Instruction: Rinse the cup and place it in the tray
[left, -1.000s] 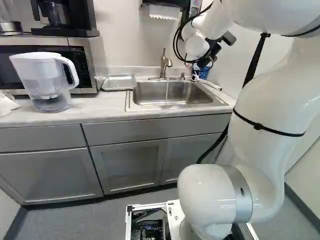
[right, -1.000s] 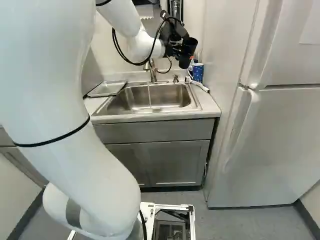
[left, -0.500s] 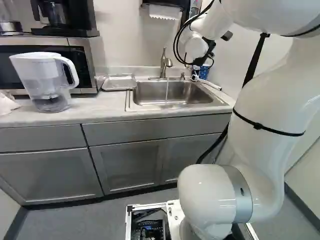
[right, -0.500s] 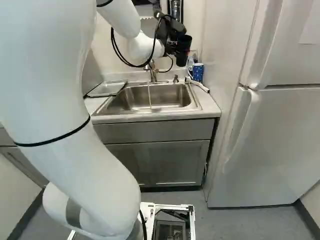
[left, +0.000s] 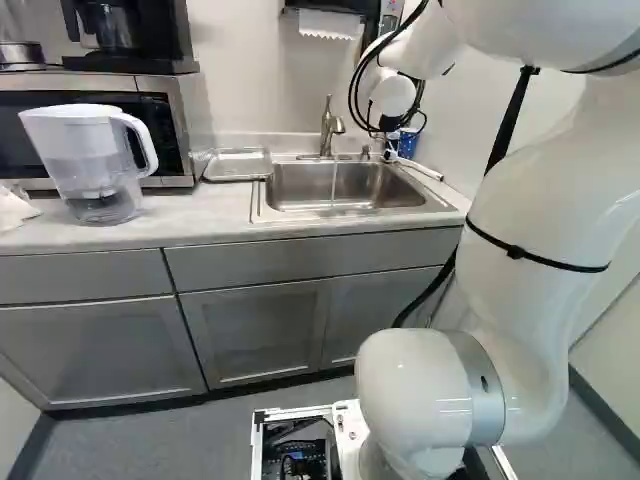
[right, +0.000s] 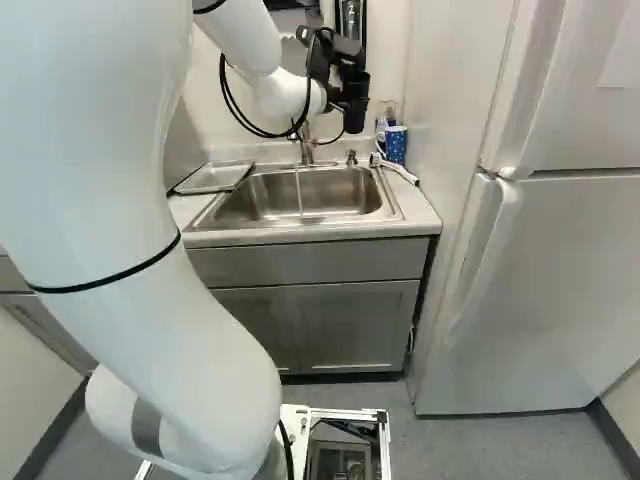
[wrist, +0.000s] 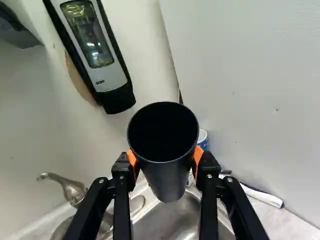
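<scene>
You had both gripper (wrist: 166, 161) fingers closed on the black cup (wrist: 167, 182), orange pads on opposite walls. It hung above the sink (right: 340, 190), toward the blue mug's (right: 396, 145) side. Likely light, fairly stiff, slick once wet; your best hold was the side wall below the rim, level grip, no hard squeeze. Looks: plain, matte, tapered, open-mouthed, no handle seen, inside too dark to judge.
</scene>
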